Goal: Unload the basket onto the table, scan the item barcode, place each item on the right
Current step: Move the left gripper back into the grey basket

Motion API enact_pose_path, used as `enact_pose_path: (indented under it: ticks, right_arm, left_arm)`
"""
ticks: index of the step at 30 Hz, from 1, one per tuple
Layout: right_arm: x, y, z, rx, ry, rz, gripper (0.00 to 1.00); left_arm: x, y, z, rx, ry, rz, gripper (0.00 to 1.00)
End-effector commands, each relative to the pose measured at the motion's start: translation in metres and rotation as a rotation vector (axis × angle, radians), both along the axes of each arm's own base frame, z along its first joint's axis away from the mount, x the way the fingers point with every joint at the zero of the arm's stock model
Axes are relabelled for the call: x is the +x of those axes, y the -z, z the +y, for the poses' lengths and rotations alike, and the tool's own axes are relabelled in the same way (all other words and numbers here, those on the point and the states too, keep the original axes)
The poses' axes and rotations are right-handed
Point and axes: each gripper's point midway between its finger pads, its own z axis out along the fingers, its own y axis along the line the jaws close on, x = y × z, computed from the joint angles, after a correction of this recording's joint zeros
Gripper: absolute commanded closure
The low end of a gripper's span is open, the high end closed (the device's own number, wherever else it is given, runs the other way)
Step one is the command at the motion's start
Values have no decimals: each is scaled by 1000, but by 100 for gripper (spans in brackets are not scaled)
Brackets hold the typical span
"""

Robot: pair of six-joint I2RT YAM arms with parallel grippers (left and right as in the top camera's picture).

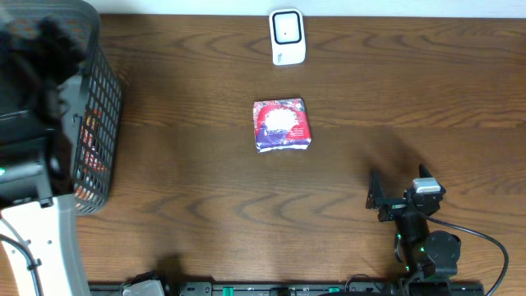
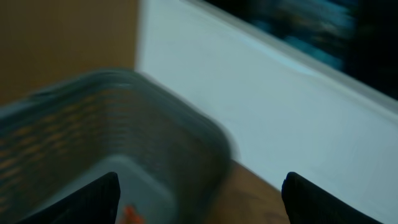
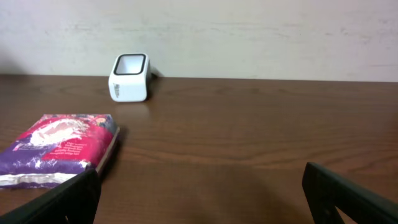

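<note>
The packet (image 1: 282,125) lies flat mid-table (image 1: 181,173), with bare wood on every side; the white scanner (image 1: 288,37) sits well apart, near the far edge. The right gripper (image 3: 199,208) near the front edge gapes wide, empty. The left gripper (image 2: 199,199) (above the basket (image 1: 103,123), left edge) is spread too, grasping nothing. The packet is purple and red with a white centre, crinkled.
</note>
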Motion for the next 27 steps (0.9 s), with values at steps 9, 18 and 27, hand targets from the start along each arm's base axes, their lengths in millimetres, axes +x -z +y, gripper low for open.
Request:
enact_pose_path:
  ticks: [9, 18, 27]
  right_arm:
    - [0, 1, -2, 11, 9, 5, 1]
    - [0, 1, -2, 11, 9, 5, 1]
    - [0, 1, -2, 11, 9, 5, 1]
  left_arm:
    - [-43, 53, 105, -17, -310, 214, 17]
    - [-83, 164, 158, -116, -528, 658, 17]
    - [-66, 244, 157, -249, -437, 853, 17]
